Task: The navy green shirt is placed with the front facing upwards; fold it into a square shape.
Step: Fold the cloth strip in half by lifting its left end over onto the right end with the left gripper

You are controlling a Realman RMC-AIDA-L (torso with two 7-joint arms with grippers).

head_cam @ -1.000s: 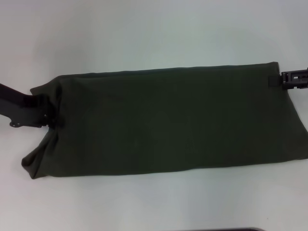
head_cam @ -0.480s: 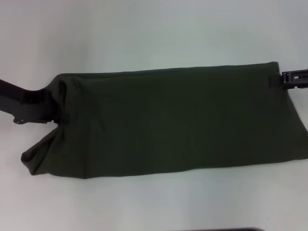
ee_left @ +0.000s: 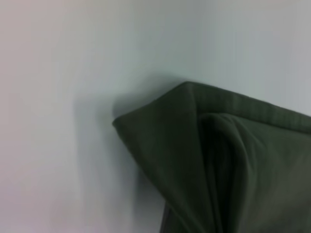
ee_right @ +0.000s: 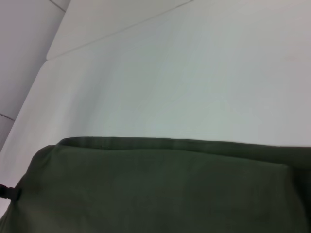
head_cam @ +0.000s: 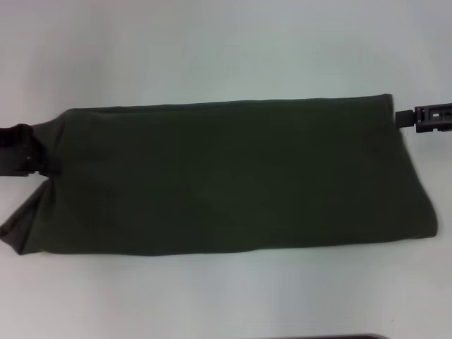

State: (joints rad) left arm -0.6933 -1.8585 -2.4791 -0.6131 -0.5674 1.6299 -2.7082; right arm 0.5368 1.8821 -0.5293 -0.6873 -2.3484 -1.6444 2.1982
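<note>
White desk (head_cam: 212, 42) carries the navy green shirt (head_cam: 226, 176), folded into a long band, plain side up. My left gripper (head_cam: 21, 150) seems pinched on its left end; right gripper (head_cam: 424, 118) is empty, its fingers open or closed I cannot tell. Next, I judge, end over end
</note>
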